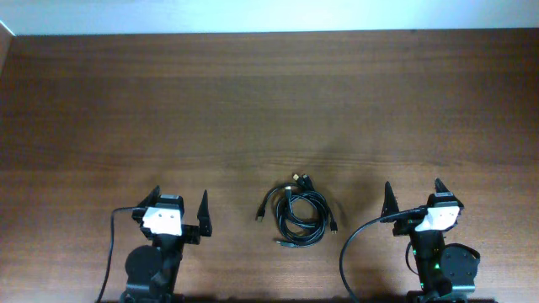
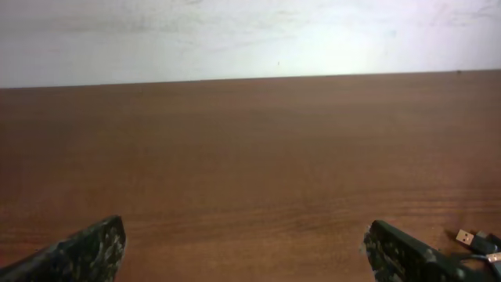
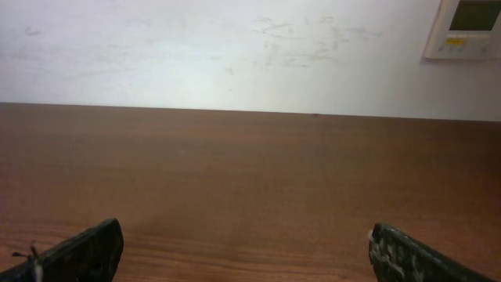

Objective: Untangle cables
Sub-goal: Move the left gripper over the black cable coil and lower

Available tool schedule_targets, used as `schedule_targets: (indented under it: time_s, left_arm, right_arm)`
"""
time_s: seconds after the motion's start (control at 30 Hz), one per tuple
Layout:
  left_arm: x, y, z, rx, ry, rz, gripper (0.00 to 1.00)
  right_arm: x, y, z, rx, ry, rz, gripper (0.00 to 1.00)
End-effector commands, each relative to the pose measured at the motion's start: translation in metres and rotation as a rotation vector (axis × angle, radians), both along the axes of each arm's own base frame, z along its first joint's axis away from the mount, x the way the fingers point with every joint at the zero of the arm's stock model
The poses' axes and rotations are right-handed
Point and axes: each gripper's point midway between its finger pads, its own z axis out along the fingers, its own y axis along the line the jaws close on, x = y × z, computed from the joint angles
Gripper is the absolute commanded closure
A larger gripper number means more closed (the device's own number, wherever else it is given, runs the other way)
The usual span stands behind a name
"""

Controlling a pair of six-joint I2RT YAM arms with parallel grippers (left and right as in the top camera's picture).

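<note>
Seen from overhead, mostly brown wood-grain table [image 1: 253, 101], matte and streaked, running up to a pale wall [image 1: 269, 15] at 12 o'clock. On that wall in the right wrist view, scuffed paint and a small white plastic wall panel [image 3: 468, 27] with a greenish display, at about 1 o'clock. At the 6 o'clock edge, thick black wires [image 1: 352, 246] curling from the arm bases, apart from the bundle.

Low on the table, near 6 o'clock and between the two arms, thin black flexible cables [image 1: 296, 212] lying in one loose, overlapping coil. From the left gripper [image 1: 179, 195], at 3 o'clock and well apart; from the right gripper [image 1: 413, 185], at 9 o'clock, likewise apart, with only plain wood between. Both pairs of dark, rough-surfaced fingers [image 2: 86, 252] spread wide, gripping nothing. In the left wrist view, small metal-tipped plug ends [image 2: 472, 237] peeking just past the right-hand finger at 4 o'clock. Slim cords, rounded loops, small rectangular plugs.
</note>
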Motion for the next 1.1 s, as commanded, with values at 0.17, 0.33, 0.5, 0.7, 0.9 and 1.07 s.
schedule_targets:
  time_s: [0.17, 0.33, 0.5, 0.7, 0.9, 1.07]
  left_arm:
    - [0.018, -0.014, 0.004, 0.051, 0.180, -0.085, 0.01]
    - [0.034, -0.037, -0.012, 0.098, 0.346, -0.219, 0.01]
    - [0.042, -0.080, -0.021, 0.222, 0.512, -0.401, 0.01]
    - [0.027, -0.122, -0.009, 0.282, 0.574, -0.583, 0.01]
    - [0.001, -0.151, -0.024, 0.336, 0.639, -0.710, 0.01]
    - [-0.010, -0.166, -0.042, 0.334, 0.728, -0.782, 0.01]
  right_arm:
    - [0.000, -0.001, -0.002, 0.003, 0.001, -0.009, 0.01]
    - [0.000, -0.001, -0.002, 0.003, 0.001, -0.008, 0.01]
    - [0.000, -0.001, -0.002, 0.003, 0.001, -0.009, 0.01]
    - [0.000, -0.001, -0.002, 0.003, 0.001, -0.009, 0.01]
    - [0.000, -0.001, -0.002, 0.003, 0.001, -0.008, 0.01]
    - [0.000, -0.001, -0.002, 0.003, 0.001, -0.008, 0.01]
